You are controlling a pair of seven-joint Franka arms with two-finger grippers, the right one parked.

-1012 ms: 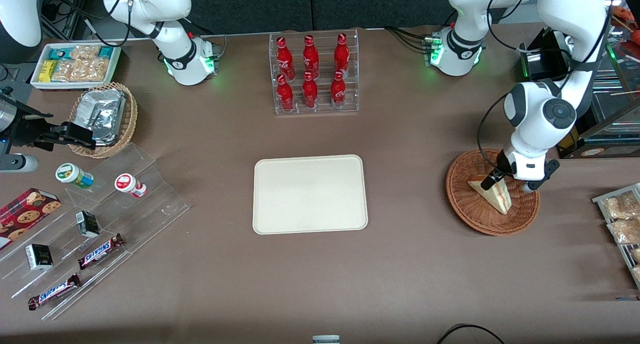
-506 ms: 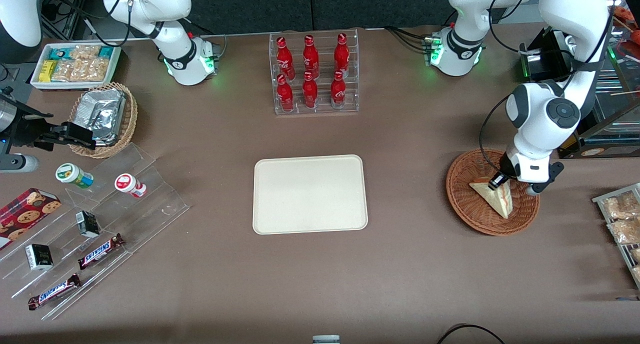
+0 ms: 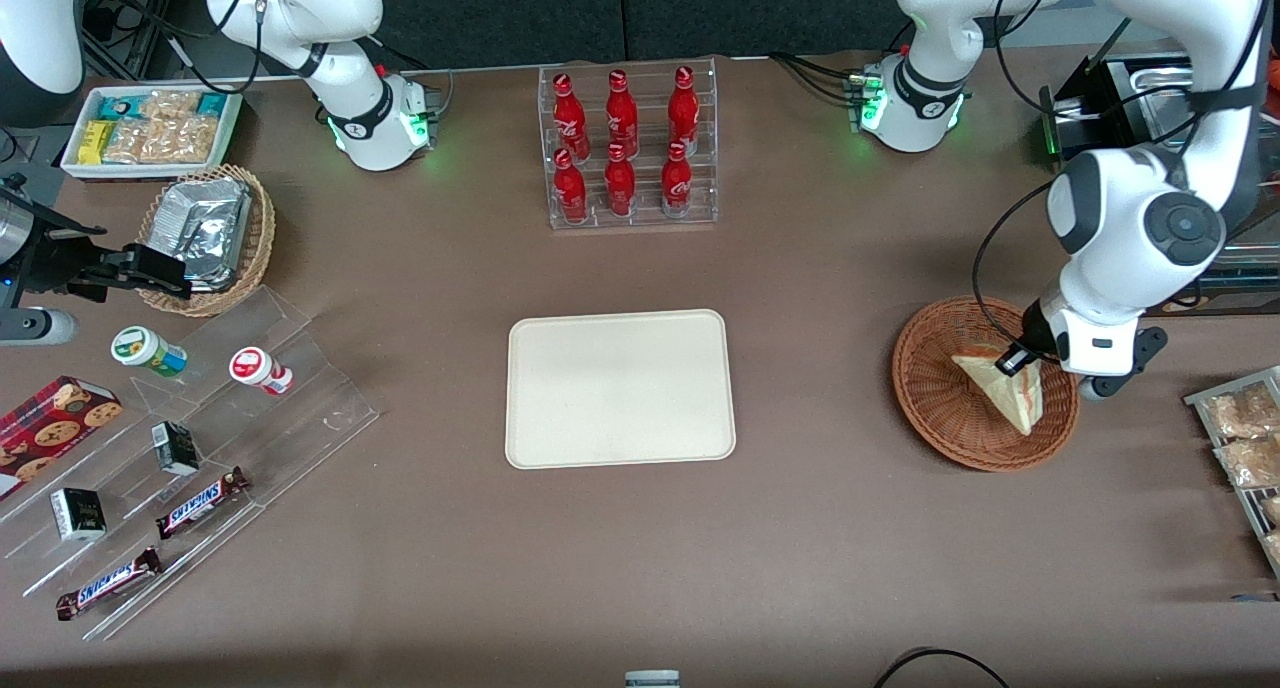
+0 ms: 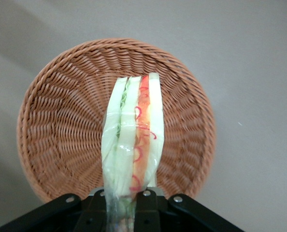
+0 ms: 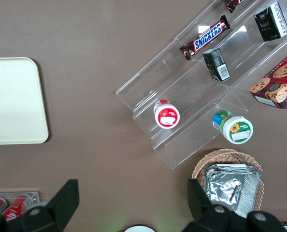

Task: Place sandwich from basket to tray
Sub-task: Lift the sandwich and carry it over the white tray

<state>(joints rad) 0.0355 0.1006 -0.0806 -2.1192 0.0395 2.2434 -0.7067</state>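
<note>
Sandwich (image 4: 133, 140) sits pinched in your hand (image 4: 134, 198), closed on it above the basket (image 3: 940, 428): lift step. Next, carry it across to the tray (image 3: 620, 388).

Reddish-brown woven basket (image 4: 56, 125), white sandwich (image 4: 134, 145) with red-green layers, cream tray (image 3: 620, 388).
</note>
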